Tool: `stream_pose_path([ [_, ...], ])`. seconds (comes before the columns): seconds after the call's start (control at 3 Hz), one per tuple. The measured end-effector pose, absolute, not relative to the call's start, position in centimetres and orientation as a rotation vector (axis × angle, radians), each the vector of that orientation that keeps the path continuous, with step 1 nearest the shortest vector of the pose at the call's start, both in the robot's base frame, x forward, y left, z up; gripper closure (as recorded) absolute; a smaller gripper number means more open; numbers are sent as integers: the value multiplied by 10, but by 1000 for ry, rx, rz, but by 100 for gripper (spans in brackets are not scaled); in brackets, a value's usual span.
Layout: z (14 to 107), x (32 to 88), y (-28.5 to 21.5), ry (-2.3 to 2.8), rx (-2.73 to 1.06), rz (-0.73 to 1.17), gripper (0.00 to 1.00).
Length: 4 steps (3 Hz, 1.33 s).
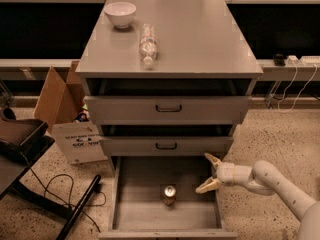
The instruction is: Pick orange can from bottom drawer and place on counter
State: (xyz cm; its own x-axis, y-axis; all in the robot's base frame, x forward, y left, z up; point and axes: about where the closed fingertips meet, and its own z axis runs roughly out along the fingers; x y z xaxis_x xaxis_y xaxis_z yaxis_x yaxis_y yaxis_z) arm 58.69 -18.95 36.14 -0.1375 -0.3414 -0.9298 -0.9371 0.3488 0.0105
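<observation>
The orange can point(169, 194) stands upright in the middle of the open bottom drawer point(131, 211), its silver lid facing up. My gripper point(210, 172) is open, its two cream fingers spread, and hovers over the drawer's right side wall, to the right of the can and a little higher. It holds nothing and does not touch the can. The counter point(200, 39) is the light-grey top of the cabinet above.
A white bowl point(120, 14) and a clear plastic bottle point(147, 44) lying on its side rest on the counter's left half. Two partly open drawers with black handles point(168, 108) sit above the bottom drawer. A cardboard box point(67, 116) and cables stand at the left.
</observation>
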Motion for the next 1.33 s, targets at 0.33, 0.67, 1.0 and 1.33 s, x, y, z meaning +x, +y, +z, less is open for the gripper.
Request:
stream_pose_path([
  [0.33,354,587,-187,1676,-1154,810,0],
  [0.67,310,585,-167,1665,-1146,893,0],
  [1.0,260,581,-141,1604,-1164,970,0],
  [1.33,227,573,-121,1555,-1181,1020,0],
])
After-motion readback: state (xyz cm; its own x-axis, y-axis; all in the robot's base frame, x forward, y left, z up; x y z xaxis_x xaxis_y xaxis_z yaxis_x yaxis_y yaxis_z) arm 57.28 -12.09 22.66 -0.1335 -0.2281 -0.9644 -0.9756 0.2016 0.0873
